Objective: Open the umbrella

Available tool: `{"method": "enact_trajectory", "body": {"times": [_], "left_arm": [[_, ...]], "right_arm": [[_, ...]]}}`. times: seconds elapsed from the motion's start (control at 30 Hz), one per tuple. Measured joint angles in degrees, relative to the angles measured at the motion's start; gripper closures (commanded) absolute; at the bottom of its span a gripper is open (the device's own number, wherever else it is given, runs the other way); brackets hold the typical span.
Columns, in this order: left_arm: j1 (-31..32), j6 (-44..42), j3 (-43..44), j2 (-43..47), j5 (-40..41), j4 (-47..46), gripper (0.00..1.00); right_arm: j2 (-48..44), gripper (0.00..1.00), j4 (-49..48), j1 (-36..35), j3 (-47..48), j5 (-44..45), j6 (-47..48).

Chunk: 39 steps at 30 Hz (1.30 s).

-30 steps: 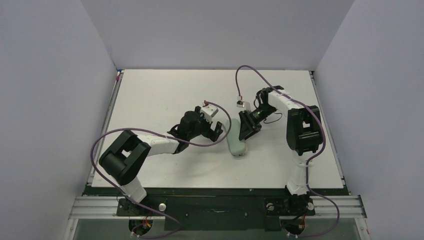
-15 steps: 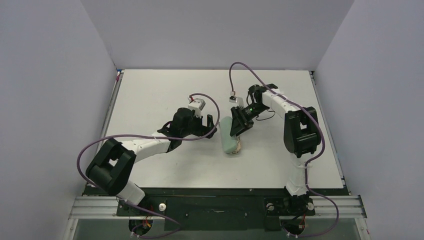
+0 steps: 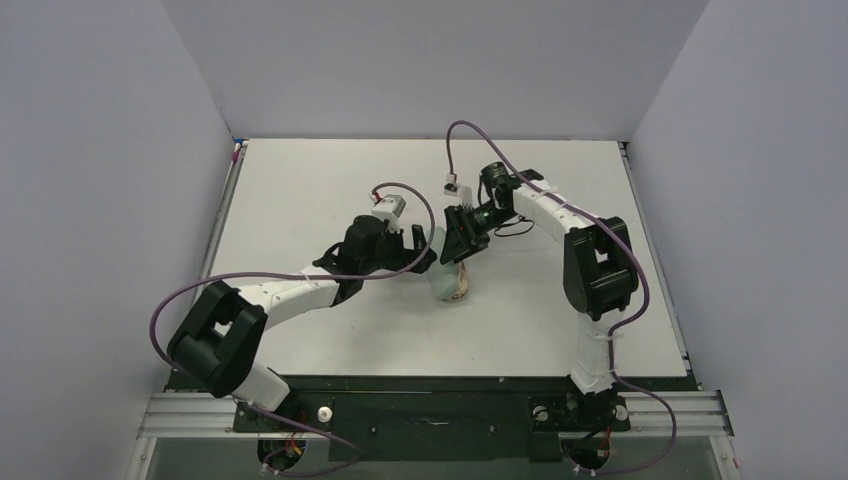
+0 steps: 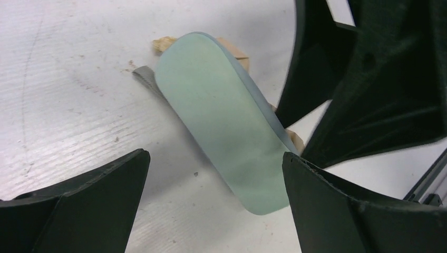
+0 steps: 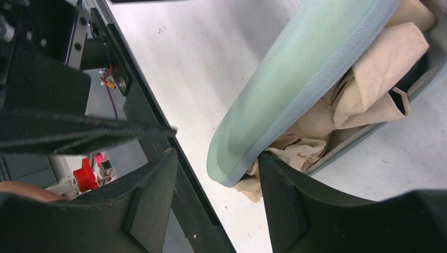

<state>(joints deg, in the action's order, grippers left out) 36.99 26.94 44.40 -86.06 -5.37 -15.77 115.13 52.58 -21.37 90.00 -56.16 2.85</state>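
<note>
The umbrella (image 3: 447, 281) lies bundled mid-table, a mint-green oblong pouch with peach-tan fabric (image 5: 369, 79) spilling from its open side. My left gripper (image 3: 424, 248) is just left of it, open wide. In the left wrist view the umbrella (image 4: 221, 121) reaches between the spread fingers of that gripper (image 4: 213, 157) without touching them. My right gripper (image 3: 463, 236) is at the umbrella's right side, its jaws apart. In the right wrist view the umbrella's lifted green flap (image 5: 295, 79) ends by the right-hand finger (image 5: 279, 195) of that gripper (image 5: 213, 161), which touches the tan fabric under the flap.
The white table (image 3: 330, 180) is walled by grey panels on three sides. A black rail (image 3: 430, 385) runs along the near edge. Purple cables (image 3: 200, 285) loop off both arms. The right gripper's black body (image 4: 369, 79) crowds the left wrist view.
Both grippers and the umbrella have shifted left and slightly away. The umbrella has turned more upright in the top view. The right jaws have spread wider; the left stayed open.
</note>
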Motion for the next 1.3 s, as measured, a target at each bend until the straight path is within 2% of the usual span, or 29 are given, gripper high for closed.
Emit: {"method": "enact_trajectory", "body": {"times": [0.3, 0.53, 0.73, 0.83, 0.93, 1.0, 1.07, 1.17, 1.3], "left_arm": [[-6.8, 4.0, 0.7, -2.1, 0.2, 1.9, 0.0], [-5.6, 3.9, 6.0, -5.1, -0.6, 2.1, 0.01], [-3.8, 4.5, 11.0, -11.3, -0.7, 2.4, 0.01], [-3.6, 5.4, 11.9, -13.0, -0.7, 2.4, 0.0], [-3.6, 5.8, 12.1, -13.5, -0.9, 2.4, 0.0], [-3.6, 5.8, 12.1, -13.5, -0.9, 2.3, 0.0], [-3.6, 5.8, 12.1, -13.5, -0.9, 2.3, 0.0], [-3.7, 5.6, 12.1, -13.5, -0.9, 2.3, 0.05], [-3.7, 5.4, 12.1, -13.5, -0.9, 2.3, 0.05]], "right_arm": [[-2.5, 0.5, -1.1, -2.9, -0.9, -0.3, 2.7], [-3.2, 0.51, -1.2, -3.9, -1.0, -0.2, 5.5], [-3.3, 0.54, -1.2, -3.7, -1.1, -0.3, 6.1], [-5.0, 0.63, -1.7, -2.6, -2.7, -0.5, 5.9], [-9.2, 0.84, -3.1, 0.7, -6.4, -0.7, 4.0], [-11.9, 0.94, -5.6, 3.7, -8.9, 0.4, 1.3], [-13.8, 1.0, -8.5, 6.7, -10.8, 2.8, -2.0], [-13.9, 1.0, -12.6, 9.9, -11.6, 8.1, -6.4], [-11.4, 1.0, -15.9, 9.9, -11.6, 12.9, -10.4]]}}
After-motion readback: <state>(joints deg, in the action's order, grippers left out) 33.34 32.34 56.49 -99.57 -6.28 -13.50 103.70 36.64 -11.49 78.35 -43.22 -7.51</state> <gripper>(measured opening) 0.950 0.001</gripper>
